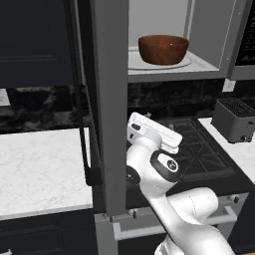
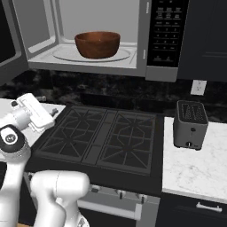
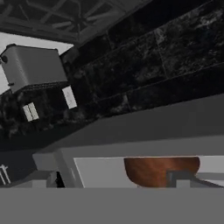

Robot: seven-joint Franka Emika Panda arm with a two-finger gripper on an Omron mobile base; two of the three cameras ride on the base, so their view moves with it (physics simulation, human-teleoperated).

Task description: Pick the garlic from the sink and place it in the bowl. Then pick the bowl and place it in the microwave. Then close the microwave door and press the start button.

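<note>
Hanging low beside the black gas stove, the white arm's gripper is standing fully open, holding nothing. The round reddish-brown glossy bowl is sitting on the microwave turntable. The grey-framed microwave door is standing wide open in the left base view; the small grey toaster on the white marble counter is showing clearly from the right.

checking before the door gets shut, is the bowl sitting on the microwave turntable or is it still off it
Touching. In the right base view the bowl rests on the glass turntable inside the open microwave, with no gap under its base.
</note>
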